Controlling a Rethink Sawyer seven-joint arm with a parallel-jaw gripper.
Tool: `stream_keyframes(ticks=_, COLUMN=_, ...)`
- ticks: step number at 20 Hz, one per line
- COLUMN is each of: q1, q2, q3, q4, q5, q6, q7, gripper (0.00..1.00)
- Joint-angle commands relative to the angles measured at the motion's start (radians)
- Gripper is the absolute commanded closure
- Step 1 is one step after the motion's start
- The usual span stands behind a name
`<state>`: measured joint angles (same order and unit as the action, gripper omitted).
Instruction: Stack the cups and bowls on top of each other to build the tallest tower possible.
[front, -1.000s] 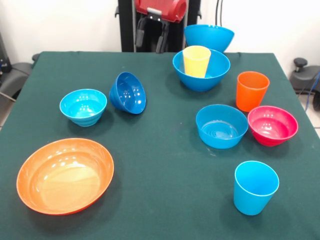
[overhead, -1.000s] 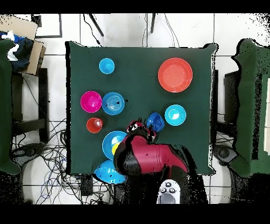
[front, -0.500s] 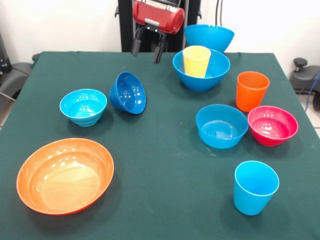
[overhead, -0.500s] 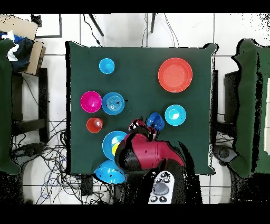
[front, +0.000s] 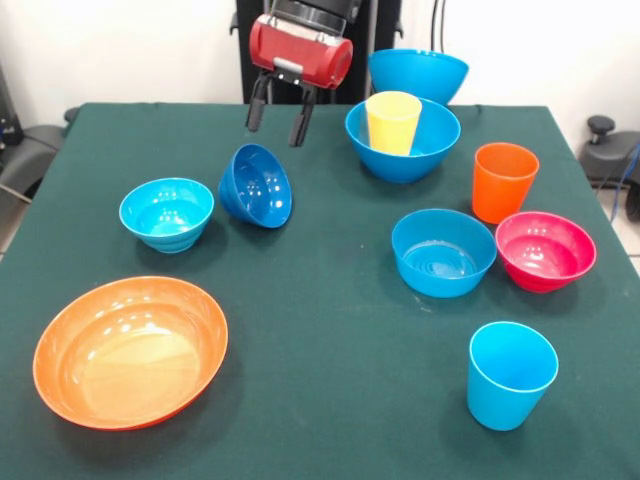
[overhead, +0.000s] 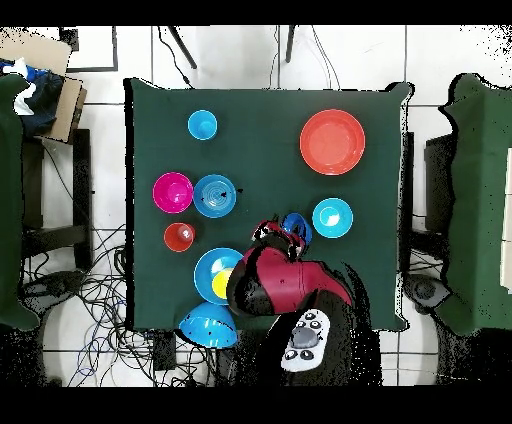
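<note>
The green table (front: 300, 300) is spread wide with pieces and almost nothing is stacked yet. Biggest of all, the wide orange bowl (front: 130, 350) sits alone at the front-view near left corner, upright and empty. Next, the two large blue bowls at the far side: one (front: 418, 75) right at the table's back edge, the other (front: 403, 138) just in front of it with the yellow cup (front: 392, 122) standing inside, which looks like the only nesting done so far. Mid-right, the medium light blue bowl (front: 443, 252) sits just beside the magenta-red bowl (front: 545, 250), and the orange cup (front: 504, 181) stands right behind them. On the left, the cyan bowl (front: 166, 213) is upright, while the small dark blue bowl (front: 256, 186) next to it is tipped on its side, mouth toward the camera. The light blue cup (front: 511, 374) stands alone near the front right. And here is the gripper (front: 274, 120), hanging empty above the table just behind that tipped dark blue bowl, its two black fingers (front: 254, 111) spread apart. That bowl seems its likely target. By the look of it, nearly the whole tower remains to be built.
</note>
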<state>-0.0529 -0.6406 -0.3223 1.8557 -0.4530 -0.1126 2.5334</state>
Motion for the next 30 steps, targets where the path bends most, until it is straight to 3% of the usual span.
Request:
stream_keyframes(ticks=1, q1=0.025, q2=0.085, q3=0.036, q4=-0.104, q5=-0.004, q6=-0.045, q7=0.016, gripper=0.0)
stream_keyframes(ticks=19, q1=0.038, q2=0.093, q3=0.027, q4=-0.133, q5=0.002, q6=-0.026, q7=0.023, gripper=0.0)
stream_keyframes(ticks=30, q1=-0.021, q2=0.033, q3=0.105, q4=-0.195, q5=-0.033, q6=0.095, q7=-0.049, gripper=0.0)
